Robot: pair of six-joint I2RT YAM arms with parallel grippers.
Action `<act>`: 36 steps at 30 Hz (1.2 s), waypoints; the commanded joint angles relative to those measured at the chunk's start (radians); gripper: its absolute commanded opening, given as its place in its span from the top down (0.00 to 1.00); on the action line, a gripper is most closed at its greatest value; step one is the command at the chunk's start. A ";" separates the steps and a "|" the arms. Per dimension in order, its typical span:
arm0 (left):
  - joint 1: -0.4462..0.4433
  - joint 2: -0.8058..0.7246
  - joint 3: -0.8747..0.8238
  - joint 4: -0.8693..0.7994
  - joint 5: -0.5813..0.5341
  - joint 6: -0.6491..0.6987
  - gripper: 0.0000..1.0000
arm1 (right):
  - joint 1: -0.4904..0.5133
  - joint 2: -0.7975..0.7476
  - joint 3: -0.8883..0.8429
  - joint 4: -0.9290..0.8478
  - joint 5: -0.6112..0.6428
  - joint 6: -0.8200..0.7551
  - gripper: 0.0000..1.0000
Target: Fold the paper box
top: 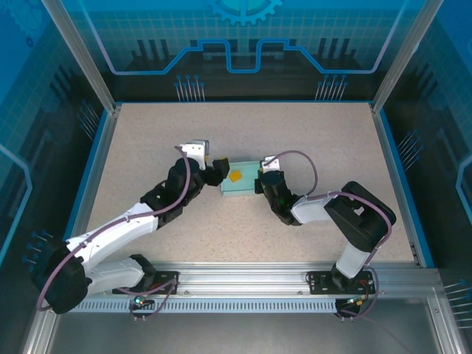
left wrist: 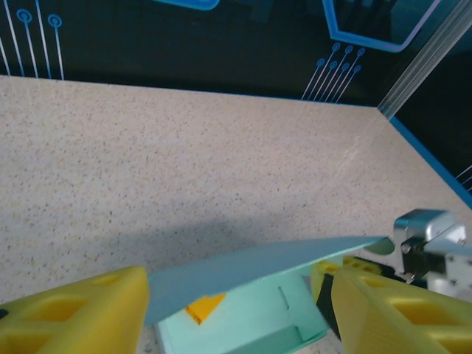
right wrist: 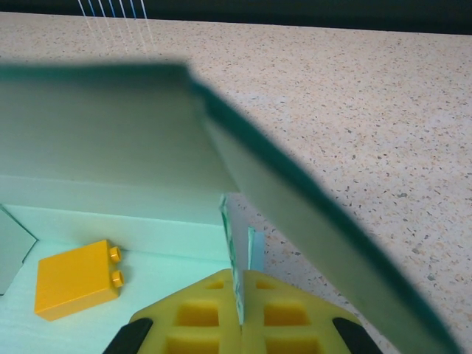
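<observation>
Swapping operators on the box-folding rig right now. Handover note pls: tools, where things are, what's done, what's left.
Left tool: open, fingers in the air, well above and just off the left end of the paper box with its raised lid flap.
Right tool: shut on a thin upright card wall at the box's right end.
Things: the box sits mid-table, with an orange block lying inside on its floor.
Done: base and side walls look formed.
Left: the lid is not closed; probably fold it down over the block and tuck it in.
</observation>
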 commanded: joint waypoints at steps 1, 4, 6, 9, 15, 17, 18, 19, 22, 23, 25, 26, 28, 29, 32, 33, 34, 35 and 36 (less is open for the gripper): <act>0.042 -0.025 0.007 -0.094 0.067 0.021 0.32 | 0.014 0.009 0.008 -0.099 0.006 -0.016 1.00; 0.093 -0.060 -0.065 -0.074 0.132 0.068 0.31 | 0.013 0.009 0.023 -0.125 0.011 -0.019 1.00; 0.128 -0.068 -0.120 -0.038 0.186 0.098 0.28 | 0.013 0.010 0.028 -0.132 0.010 -0.022 1.00; 0.178 -0.035 -0.160 0.006 0.264 0.139 0.23 | 0.011 0.005 0.037 -0.155 0.009 -0.018 1.00; 0.236 0.138 -0.157 0.126 0.390 0.231 0.19 | 0.005 -0.006 0.066 -0.213 -0.008 -0.017 1.00; 0.246 0.198 -0.151 0.179 0.401 0.249 0.20 | 0.003 -0.011 0.068 -0.216 -0.014 -0.016 1.00; 0.250 0.226 -0.146 0.208 0.405 0.260 0.20 | 0.001 -0.013 0.070 -0.216 -0.017 -0.018 1.00; 0.252 0.252 -0.138 0.236 0.407 0.268 0.21 | 0.000 -0.014 0.070 -0.219 -0.020 -0.019 1.00; 0.258 0.321 -0.099 0.265 0.429 0.302 0.28 | -0.001 -0.017 0.073 -0.224 -0.025 -0.025 1.00; 0.258 0.340 -0.088 0.273 0.435 0.312 0.30 | -0.001 -0.019 0.073 -0.224 -0.027 -0.026 1.00; 0.259 0.376 -0.064 0.286 0.441 0.327 0.36 | -0.004 -0.019 0.072 -0.224 -0.029 -0.027 1.00; 0.261 0.389 -0.054 0.288 0.450 0.334 0.40 | -0.004 -0.018 0.073 -0.222 -0.029 -0.027 1.00; 0.261 0.416 -0.034 0.293 0.463 0.343 0.46 | -0.005 -0.016 0.072 -0.224 -0.029 -0.025 1.00; 0.261 0.422 -0.026 0.288 0.465 0.346 0.47 | -0.007 -0.016 0.073 -0.225 -0.030 -0.025 1.00; 0.261 0.431 -0.011 0.270 0.464 0.360 0.55 | -0.009 -0.016 0.074 -0.227 -0.030 -0.027 1.00; 0.262 0.431 -0.011 0.268 0.461 0.366 0.58 | -0.010 -0.015 0.074 -0.226 -0.031 -0.028 1.00; 0.265 0.428 -0.012 0.262 0.462 0.371 0.61 | -0.010 -0.015 0.074 -0.227 -0.030 -0.028 1.00; 0.265 0.424 -0.011 0.257 0.462 0.372 0.64 | -0.011 -0.014 0.074 -0.227 -0.030 -0.028 1.00; 0.267 0.421 -0.013 0.250 0.462 0.373 0.67 | -0.013 -0.013 0.074 -0.226 -0.030 -0.028 1.00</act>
